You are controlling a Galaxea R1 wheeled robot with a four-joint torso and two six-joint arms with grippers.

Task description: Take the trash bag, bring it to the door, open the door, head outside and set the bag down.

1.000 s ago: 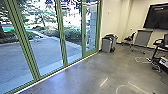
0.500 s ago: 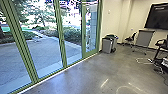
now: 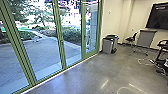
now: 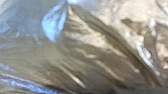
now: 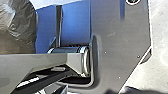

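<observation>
Shiny, crumpled plastic of the trash bag (image 4: pixel 100 55) lies very close to the camera in the left wrist view, with its folds drawn together near one point. The dark, rounded side of the trash bag (image 5: pixel 18 27) also shows in the right wrist view, beside the robot's own body and arm parts. In the head view, a green-framed glass door (image 3: pixel 90 53) stands closed at the end of a row of tall glass panels, ahead of the robot. Beyond the glass are pavement and plants.
Grey bins (image 3: pixel 108 46) stand by the wall just right of the door. Farther right are a dark chair (image 3: pixel 131 38), a wheeled grey panel (image 3: pixel 146 38) and another chair (image 3: pixel 163 46). A pale cable (image 3: pixel 143 61) lies on the floor, and a screen (image 3: pixel 158 17) hangs on the wall.
The head camera has moved slightly with the robot, so the window posts, bins and chairs sit a little differently in the picture.
</observation>
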